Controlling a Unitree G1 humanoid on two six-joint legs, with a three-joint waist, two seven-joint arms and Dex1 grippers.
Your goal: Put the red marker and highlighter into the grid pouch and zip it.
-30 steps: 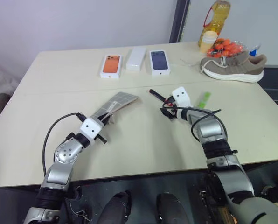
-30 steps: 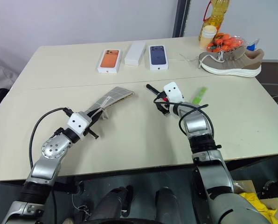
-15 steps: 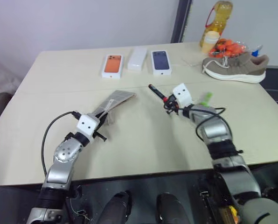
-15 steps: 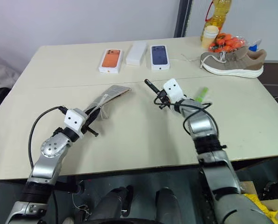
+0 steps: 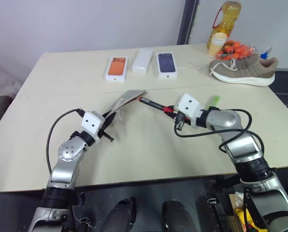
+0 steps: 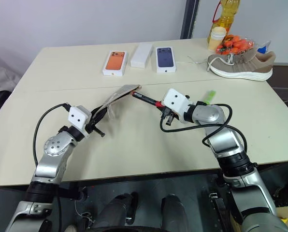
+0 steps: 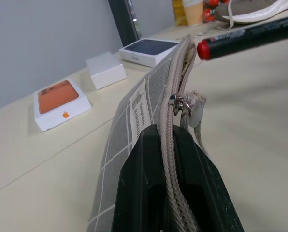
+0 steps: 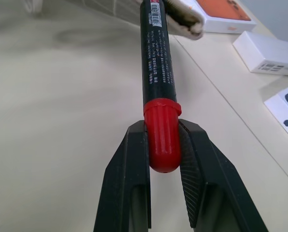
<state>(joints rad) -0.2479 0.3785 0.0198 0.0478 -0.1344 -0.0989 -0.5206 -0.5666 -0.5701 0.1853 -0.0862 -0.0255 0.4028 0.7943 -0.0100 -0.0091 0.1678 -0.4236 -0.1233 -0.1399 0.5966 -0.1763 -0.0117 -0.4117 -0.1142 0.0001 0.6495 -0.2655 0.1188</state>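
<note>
The right end effector (image 8: 163,145) pinches the marker (image 5: 151,103) by its slick red cap, tip at the pouch (image 5: 126,100) mouth. The left end effector (image 7: 167,159), pressed together, holds that limp fabric's zipper edge off the bench (image 5: 149,150). The highlighter (image 5: 212,100) lies beyond.

The marker (image 8: 156,72) is black with a red cap. The pouch (image 7: 149,101) is grey with white lines.

Setting: an indoor test room or lab. Evidence: a plain beige tabletop (image 5: 62,77) against a bare pale wall (image 5: 86,24). Unrelated props occupy its far side: three phone boxes (image 5: 140,64), beside them a sneaker (image 5: 243,69), an oil bottle (image 5: 222,21).
</note>
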